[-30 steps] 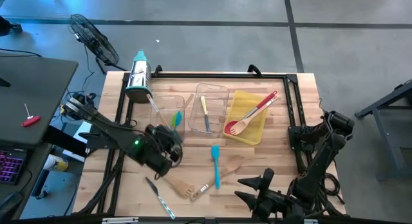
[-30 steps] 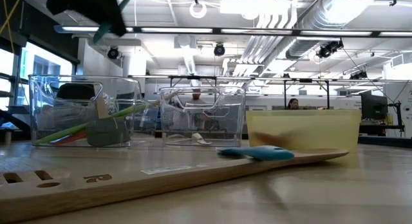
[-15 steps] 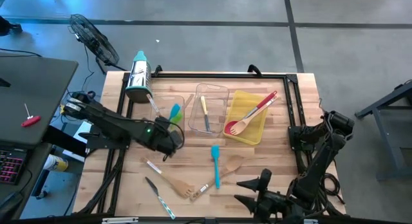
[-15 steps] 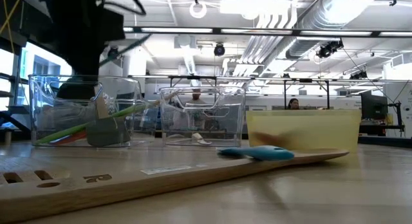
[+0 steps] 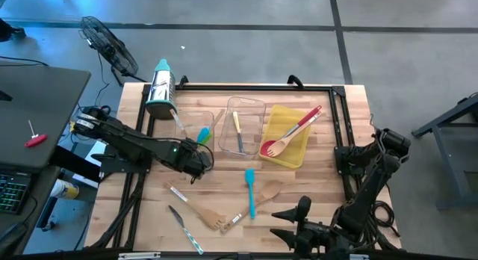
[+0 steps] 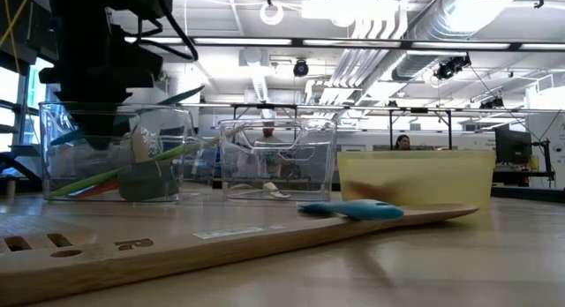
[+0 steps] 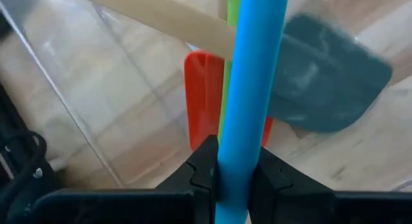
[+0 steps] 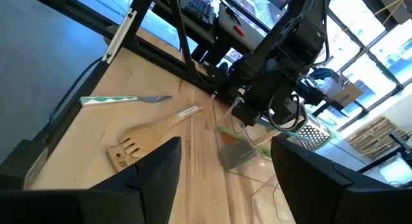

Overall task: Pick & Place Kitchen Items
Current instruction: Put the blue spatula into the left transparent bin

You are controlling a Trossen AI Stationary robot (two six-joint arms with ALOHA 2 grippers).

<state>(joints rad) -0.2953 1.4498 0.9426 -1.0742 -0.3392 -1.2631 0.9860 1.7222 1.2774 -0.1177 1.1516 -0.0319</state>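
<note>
Since a second ago the left gripper (image 5: 196,157) has lowered its blue spatula (image 7: 248,89) towards the left clear bin (image 5: 188,133), and the right arm has barely stirred.

Planked wood makes the table (image 5: 321,152), framed by black rails. Three bins stand in a row across its middle: two of clear hard plastic and one of cloudy yellow (image 5: 295,152). That left bin holds a grey spatula (image 7: 335,89), a red one (image 7: 201,95) and a green handle (image 7: 229,11), with a pale wooden handle (image 7: 161,18) lying across them. In the middle clear bin (image 5: 250,114) lies one slim yellow-handled utensil (image 5: 237,131). Over the yellow bin rest a red spoon (image 5: 299,125) and a wooden fork (image 5: 280,146).

Loose on the boards are a teal spatula (image 5: 250,189), a wooden fork, a wooden spoon, a small knife with a green-and-white handle (image 5: 187,230) and a short white-handled tool (image 5: 178,193).

Left fingers (image 7: 199,172) pinch the smooth round blue handle tight, blade tip showing teal over the bin. Right gripper (image 5: 295,221) hangs at the near edge, its two dark fingers (image 8: 158,163) spread wide and empty.
</note>
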